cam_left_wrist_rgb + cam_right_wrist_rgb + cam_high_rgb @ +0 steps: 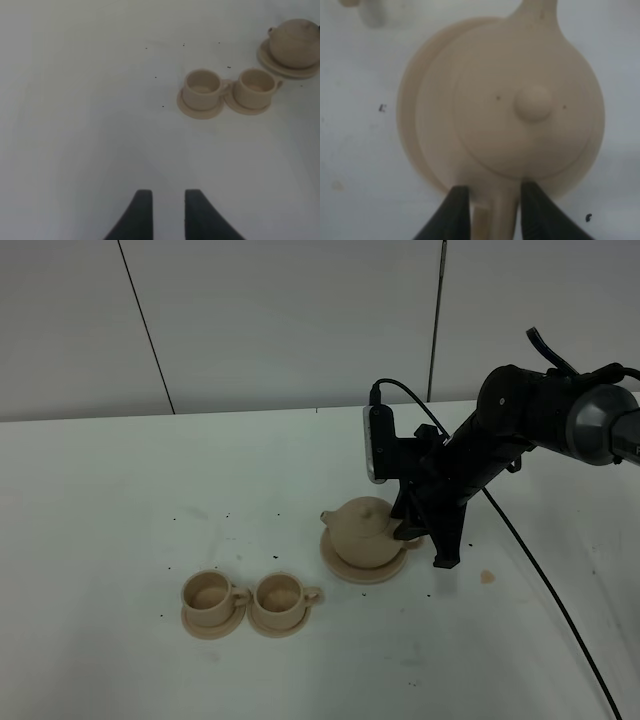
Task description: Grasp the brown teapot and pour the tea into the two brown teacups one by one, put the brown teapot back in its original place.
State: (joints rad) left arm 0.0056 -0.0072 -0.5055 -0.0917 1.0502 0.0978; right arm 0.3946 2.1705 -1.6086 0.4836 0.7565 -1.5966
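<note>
The right gripper (pixel 495 186) is reaching down at the back of the brown teapot (pixel 362 532), its two dark fingers (pixel 455 212) sitting at a middling width on either side of the loop handle (pixel 492 220) and seeming to press on both flanks of it, so it is looking like a grip on the handle, not an empty hand. The teapot is sitting upright on its wide saucer (pixel 340 570), not lifted, with the knobbed lid (pixel 534 102) resting in place and the short spout (pixel 328 517) pointing away from the gripper, roughly toward the two teacups (pixel 208 593) (pixel 279 593). Those are standing side by side on their small saucers (pixel 213 628), close to the teapot but apart from it, on the white table (pixel 150 490). Judging by the matte ceramic, the pot is probably going to be stiff, fairly heavy for a narrow handle, and breakable; the handle is the only sensible hold, and gripping it low and square is likely helping keep the body from swinging. The loose lid is the thing most likely to slip off in a steep tilt. The left gripper (pixel 165 197) is hovering well away over bare table, its fingers only narrowly parted and holding nothing.
</note>
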